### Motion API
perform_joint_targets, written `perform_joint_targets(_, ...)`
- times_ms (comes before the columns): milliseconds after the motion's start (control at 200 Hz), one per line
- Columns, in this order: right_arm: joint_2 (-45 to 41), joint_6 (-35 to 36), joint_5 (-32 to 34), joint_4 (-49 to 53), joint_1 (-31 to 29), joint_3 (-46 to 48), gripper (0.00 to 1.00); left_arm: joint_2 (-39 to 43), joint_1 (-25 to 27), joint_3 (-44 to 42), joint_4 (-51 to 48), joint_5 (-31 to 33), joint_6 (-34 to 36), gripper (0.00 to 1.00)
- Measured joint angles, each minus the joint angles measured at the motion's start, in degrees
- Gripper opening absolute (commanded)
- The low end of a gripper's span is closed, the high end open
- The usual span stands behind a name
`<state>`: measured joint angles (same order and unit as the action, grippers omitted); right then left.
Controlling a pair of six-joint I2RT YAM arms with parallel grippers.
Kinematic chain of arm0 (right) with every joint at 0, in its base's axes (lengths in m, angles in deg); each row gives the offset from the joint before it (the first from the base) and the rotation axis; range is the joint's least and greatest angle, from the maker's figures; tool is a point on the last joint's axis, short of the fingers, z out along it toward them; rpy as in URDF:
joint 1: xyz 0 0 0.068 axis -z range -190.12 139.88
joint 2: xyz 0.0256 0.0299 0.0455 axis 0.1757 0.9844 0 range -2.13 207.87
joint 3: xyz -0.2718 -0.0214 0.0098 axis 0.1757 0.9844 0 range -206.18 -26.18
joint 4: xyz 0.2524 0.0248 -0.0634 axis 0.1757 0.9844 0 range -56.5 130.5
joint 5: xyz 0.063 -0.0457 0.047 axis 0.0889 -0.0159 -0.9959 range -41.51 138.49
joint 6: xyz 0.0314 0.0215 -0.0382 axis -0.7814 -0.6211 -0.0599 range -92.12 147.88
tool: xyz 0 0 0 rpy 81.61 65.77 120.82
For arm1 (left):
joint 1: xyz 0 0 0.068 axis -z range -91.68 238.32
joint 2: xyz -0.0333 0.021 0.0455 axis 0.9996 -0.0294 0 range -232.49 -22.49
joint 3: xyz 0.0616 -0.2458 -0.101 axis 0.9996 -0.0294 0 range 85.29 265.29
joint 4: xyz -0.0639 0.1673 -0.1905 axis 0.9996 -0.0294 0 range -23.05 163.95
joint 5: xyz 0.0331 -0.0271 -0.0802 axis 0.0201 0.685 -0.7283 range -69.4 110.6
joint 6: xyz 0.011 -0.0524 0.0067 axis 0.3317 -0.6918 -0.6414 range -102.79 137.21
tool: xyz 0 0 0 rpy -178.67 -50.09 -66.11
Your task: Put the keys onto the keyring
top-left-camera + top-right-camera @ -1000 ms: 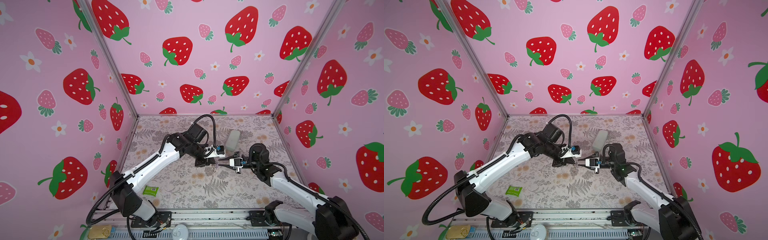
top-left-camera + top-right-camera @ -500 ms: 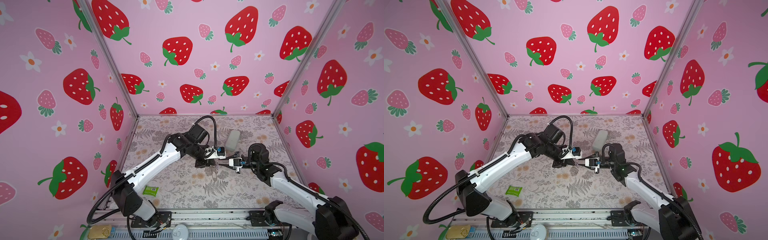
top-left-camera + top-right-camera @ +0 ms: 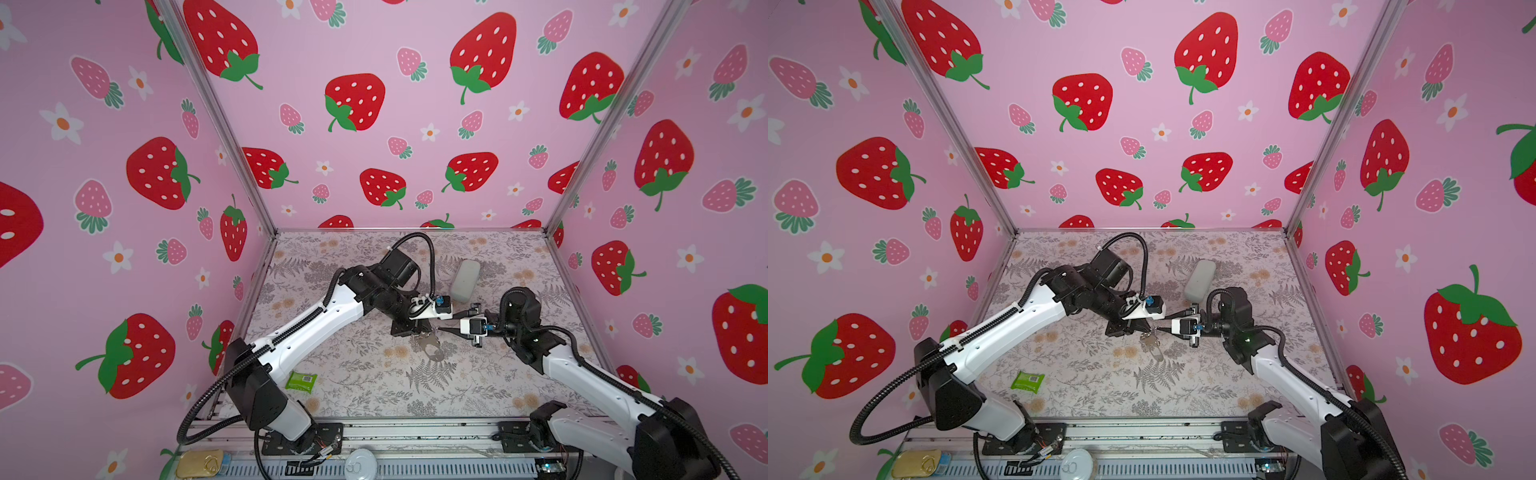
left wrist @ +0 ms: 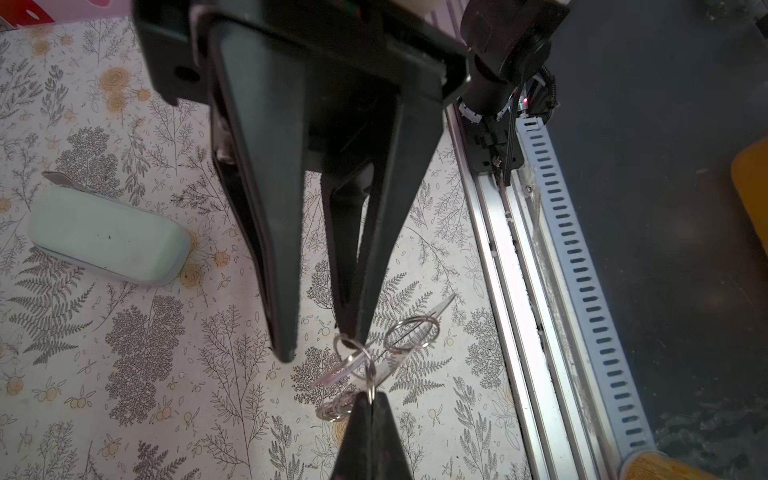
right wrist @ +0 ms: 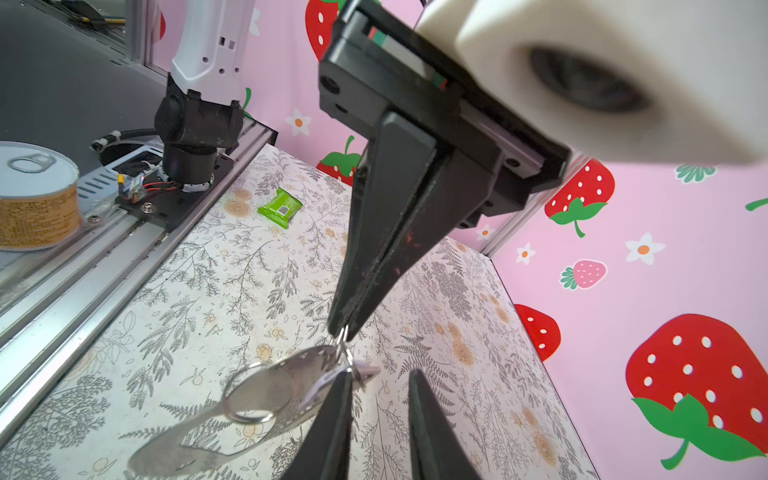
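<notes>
Floral tabletop (image 3: 365, 390), strawberry walls (image 3: 415, 124). Left jaws pressed together on small ring of keyring (image 5: 286, 380), flat metal tag hanging below. Right jaws spread, empty, one tip beside keys (image 5: 368, 368). Since second ago: left arm (image 3: 316, 328) crept slightly closer. Keys possibly on ring already; view too cluttered to confirm.

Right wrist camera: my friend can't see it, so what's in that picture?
The left gripper, shut, pinches a small metal ring and holds up one end of the flat grey keyring over the floral mat, with the right gripper open just beside it. A green packet lies farther off, and pink strawberry walls stand behind.
</notes>
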<state>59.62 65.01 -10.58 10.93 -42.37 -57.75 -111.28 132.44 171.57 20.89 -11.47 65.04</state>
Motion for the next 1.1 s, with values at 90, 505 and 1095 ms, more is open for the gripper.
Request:
perform_joint_targets(90, 0.4, 0.8, -1.8, 0.8, 0.0, -0.3, 0.15, -0.5, 0.0, 0.6, 0.0, 0.0, 0.0, 0.00)
perform_joint_targets(505, 0.5, 3.7, -1.6, 3.0, 0.0, -0.6, 0.00, -1.3, -0.1, 0.8, -0.1, 0.2, 0.2, 0.00)
perform_joint_targets(1095, -2.9, 3.1, 4.6, -6.0, -0.6, 3.3, 0.00, 7.0, -2.5, -9.2, 16.2, -4.8, -8.0, 0.00)
